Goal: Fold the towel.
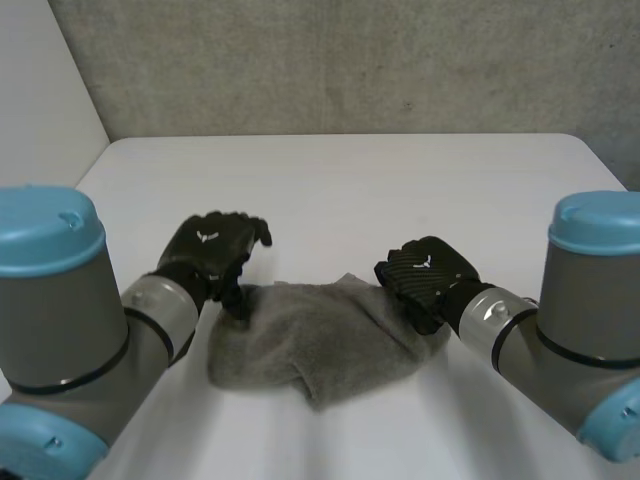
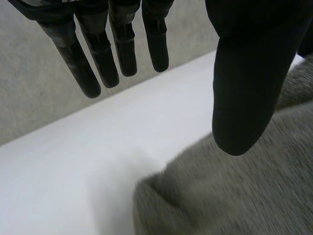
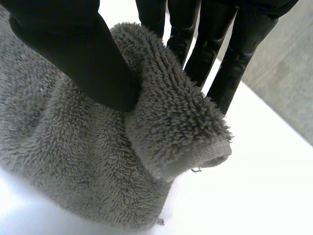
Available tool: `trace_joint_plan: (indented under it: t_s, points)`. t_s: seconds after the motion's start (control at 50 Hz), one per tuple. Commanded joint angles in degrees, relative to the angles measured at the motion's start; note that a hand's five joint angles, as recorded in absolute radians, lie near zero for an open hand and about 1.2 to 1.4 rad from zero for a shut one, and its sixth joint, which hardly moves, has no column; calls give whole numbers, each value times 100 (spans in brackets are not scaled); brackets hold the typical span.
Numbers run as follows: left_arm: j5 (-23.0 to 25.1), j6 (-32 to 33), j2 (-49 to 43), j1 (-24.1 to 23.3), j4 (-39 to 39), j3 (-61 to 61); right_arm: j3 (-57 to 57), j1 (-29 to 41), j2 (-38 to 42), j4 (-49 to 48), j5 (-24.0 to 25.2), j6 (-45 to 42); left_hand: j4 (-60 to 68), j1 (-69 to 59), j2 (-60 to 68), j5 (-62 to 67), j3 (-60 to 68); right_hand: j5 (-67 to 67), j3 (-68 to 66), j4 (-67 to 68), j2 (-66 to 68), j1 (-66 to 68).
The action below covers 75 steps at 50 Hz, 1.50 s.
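Right hand (image 1: 428,277) and left hand (image 1: 213,245) hover above the white table (image 1: 350,180), the bunched grey towel (image 1: 305,340) lying between them. The right pinches the towel's rolled edge between thumb and fingers. The left hangs over the opposite corner, fingers straight and spread, gripping nothing. Folding looks barely begun; next, the left probably needs its own corner grip.

A bare test room or lab: a plain white worktop (image 1: 340,180) against a rough grey concrete wall (image 1: 340,60).
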<state>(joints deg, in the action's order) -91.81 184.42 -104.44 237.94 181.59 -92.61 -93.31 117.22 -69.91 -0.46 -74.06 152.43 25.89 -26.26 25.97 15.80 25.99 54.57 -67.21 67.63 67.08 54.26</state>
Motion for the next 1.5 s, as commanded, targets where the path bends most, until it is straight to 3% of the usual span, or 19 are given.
trace_joint_plan:
  t_s: [0.02, 0.16, 0.28, 0.32, 0.34, 0.36, 0.38, 0.42, 0.52, 0.64, 0.78, 0.96, 1.04, 1.18, 1.26, 1.44, 1.46, 1.48, 1.5]
  points:
    - [539, 41, -663, 34, -79, 768, -565, -41, -856, -437, 497, -21, 215, -178, 207, 225, 206, 1543, -1279, 1237, 1292, 2574]
    - [1444, 120, -1647, 69, -719, 1358, -680, -138, -1130, -393, 525, -64, -422, 459, -430, -412, -431, 1533, -1268, 1226, 1281, 2564]
    - [1579, 217, -2046, 69, -915, 1649, -662, -173, -1103, -411, 560, -82, -37, 74, -45, -28, -47, 1448, -1184, 1142, 1197, 2479]
    - [1483, 304, -2159, 69, -906, 1815, -566, -226, -1077, -463, 569, -100, 2219, -2182, 2211, 2228, 2209, 1482, -1217, 1175, 1231, 2513]
    - [1482, 305, -2160, 69, -906, 1816, -566, -226, -1077, -463, 569, -100, 2234, -2197, 2225, 2243, 2224, 1482, -1218, 1175, 1231, 2513]
    - [1369, 348, -2212, 60, -897, 1956, -470, -226, -1051, -498, 560, -117, 3716, -3679, 3708, 3725, 3706, 1532, -1268, 1225, 1281, 2563]
    - [1368, 349, -2213, 60, -897, 1957, -304, -226, -998, -559, 560, -169, 3731, -3694, 3723, 3740, 3721, 1543, -1279, 1237, 1292, 2574]
    - [896, 515, -2248, 69, -862, 2472, -84, -217, -867, -647, 551, -266, 5407, -5369, 5398, 5416, 5397, 1543, -1279, 1237, 1292, 2574]
    - [104, 945, -2117, 86, -801, 3614, 1056, -156, -375, -1086, 446, -582, 5411, -5374, 5403, 5420, 5401, 1543, -1279, 1237, 1292, 2574]
    - [-82, 990, -1503, 86, -450, 4786, 2491, -59, -224, -2297, -81, -574, 5411, -5374, 5403, 5420, 5401, 1543, -1279, 1237, 1292, 2574]
    - [-257, 999, -685, 34, 7, 3939, 2345, 222, -294, -3513, -284, -451, 5411, -5374, 5403, 5420, 5401, 1543, -1279, 1237, 1292, 2574]
    - [-522, 999, -341, 86, 817, 1482, 1001, 301, -278, -2075, -231, -486, 5411, -5374, 5403, 5420, 5401, 1543, -1279, 1237, 1292, 2574]
    - [-513, 1017, -638, 25, 1045, 184, 577, 293, 92, -1465, -231, -504, 4558, -4521, 4549, 4567, 4548, 1543, -1279, 1237, 1292, 2574]
    - [-531, 1025, -947, -318, 931, -363, -134, 222, 268, -517, -187, -478, 3294, -3257, 3285, 3303, 3284, 1543, -1279, 1237, 1292, 2574]
    - [-539, 1113, -868, -441, 694, -521, -320, 222, 162, -516, -73, -504, 1046, -1009, 1038, 1055, 1036, 1543, -1279, 1237, 1292, 2574]
    - [-495, 1140, -349, -344, 412, -486, -671, -67, -66, -507, -29, -495, 770, -733, 762, 780, 761, 1543, -1279, 1237, 1292, 2574]
    - [-495, 1148, -280, -318, 412, -478, -715, -76, -92, -507, -20, -495, 654, -617, 646, 663, 644, 400, -136, 94, 149, 1431]
    - [-487, 1140, -209, -283, 412, -478, -715, -76, -93, -507, -20, -495, 553, -516, 545, 562, 543, 389, -124, 82, 138, 1420]
    - [-487, 1140, -209, -283, 412, -478, -750, -76, -136, -464, -29, -495, 552, -515, 544, 561, 542, -1743, 2007, -2049, -1994, -712]
